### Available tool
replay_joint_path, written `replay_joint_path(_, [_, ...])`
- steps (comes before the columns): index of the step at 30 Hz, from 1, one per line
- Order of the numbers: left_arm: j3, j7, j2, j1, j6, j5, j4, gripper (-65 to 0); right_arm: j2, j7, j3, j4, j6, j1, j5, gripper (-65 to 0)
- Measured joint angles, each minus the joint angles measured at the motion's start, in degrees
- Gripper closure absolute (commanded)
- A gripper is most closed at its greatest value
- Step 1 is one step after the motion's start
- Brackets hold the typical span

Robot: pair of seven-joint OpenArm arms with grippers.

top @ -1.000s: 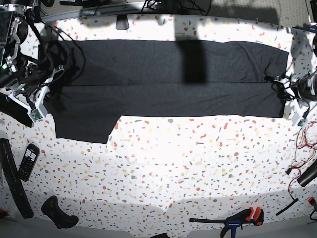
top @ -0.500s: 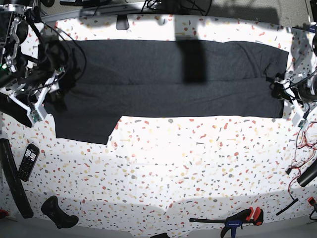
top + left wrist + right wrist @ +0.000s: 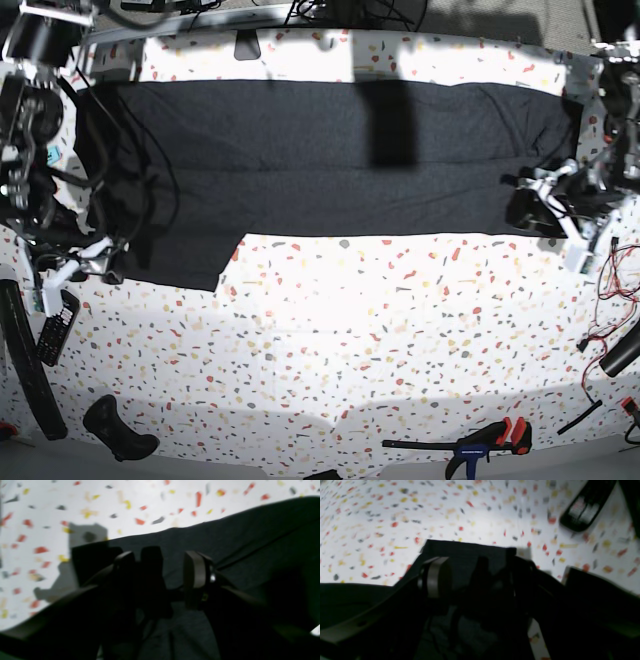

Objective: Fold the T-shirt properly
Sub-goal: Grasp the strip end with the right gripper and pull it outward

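Clutter sits nearest along the bottom of the base view: a black and red bar clamp (image 3: pixel 470 442) at lower right and a black remote control at lower left. Beyond them the large charcoal-black fabric T-shirt (image 3: pixel 330 165) lies spread across the upper half of the speckled terrazzo table (image 3: pixel 350 330). Left gripper (image 3: pixel 160 580) at the right edge and right gripper (image 3: pixel 472 585) at the left edge both hover over cloth, jaws apart and holding nothing. Uneven pinches could skew the fold; the right arm could snag the sleeve flap.
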Motion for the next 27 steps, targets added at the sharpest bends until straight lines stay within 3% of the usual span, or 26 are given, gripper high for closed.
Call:
replay_joint_path(4, [0.0, -1.7, 2.8, -0.1, -0.4, 0.6, 0.0, -29.7, 0.0, -0.4, 0.1, -13.7, 0.0, 8.6, -0.3, -36.6])
replay_joint_path(10, [0.0, -1.6, 4.2, 0.1, -0.4, 1.9, 0.0, -29.7, 0.0, -5.7, 0.2, -29.4, 0.1, 18.4, -0.8, -36.6])
replay_joint_path(15, [0.0, -0.8, 4.2, 0.2, -0.4, 2.1, 0.0, -29.7, 0.0, -9.5, 0.2, -30.4, 1.3, 18.9, -1.4, -36.6])
replay_joint_path(22, [0.0, -0.8, 4.2, 0.2, -0.4, 2.1, 0.0, -29.7, 0.0, -7.5, 0.2, -30.4, 2.3, 18.8, -4.8, -36.6])
replay_joint_path(27, [0.0, -0.8, 4.2, 0.2, -0.4, 2.1, 0.0, -29.7, 0.1, -4.9, 0.2, -30.4, 2.5, 18.8, -12.1, -36.6])
